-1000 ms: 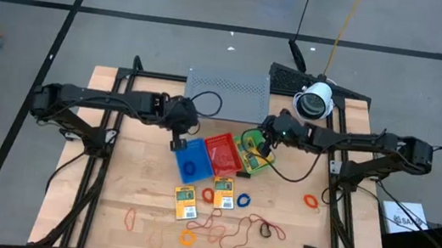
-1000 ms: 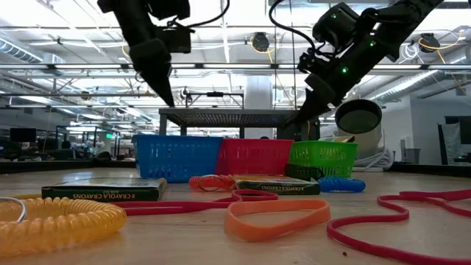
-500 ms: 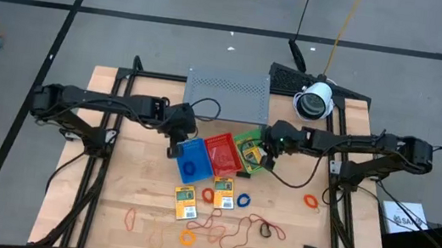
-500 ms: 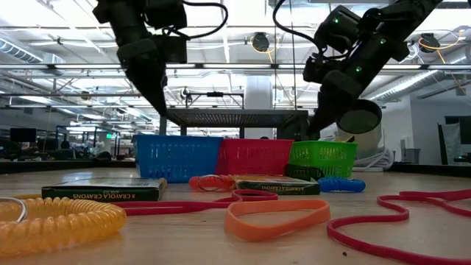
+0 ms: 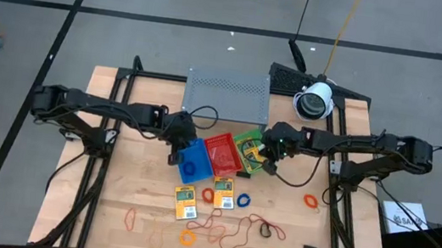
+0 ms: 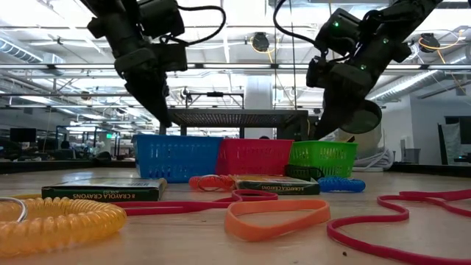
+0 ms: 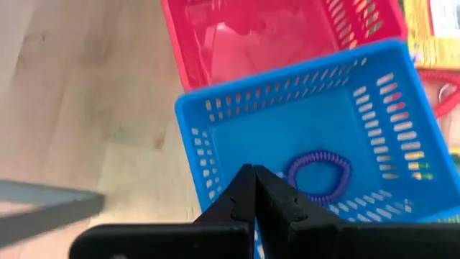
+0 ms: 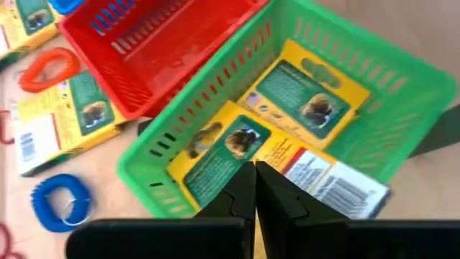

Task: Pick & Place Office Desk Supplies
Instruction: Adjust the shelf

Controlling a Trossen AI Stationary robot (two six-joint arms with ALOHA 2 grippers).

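Wooden table, supplies mostly loose at six o'clock of the trays

Crayon packets are stiff and light: pinch their long edges; rubber bands are floppy (tangled, expect snags), the coil ring springy. Left gripper over the blue tray, right gripper over the green tray, both clenched, empty.

A robotics lab or workshop in a large industrial hall: exposed ceiling trusses and strip lights, a grey taped floor with loose cables, and a wooden table carrying two mounted arms.
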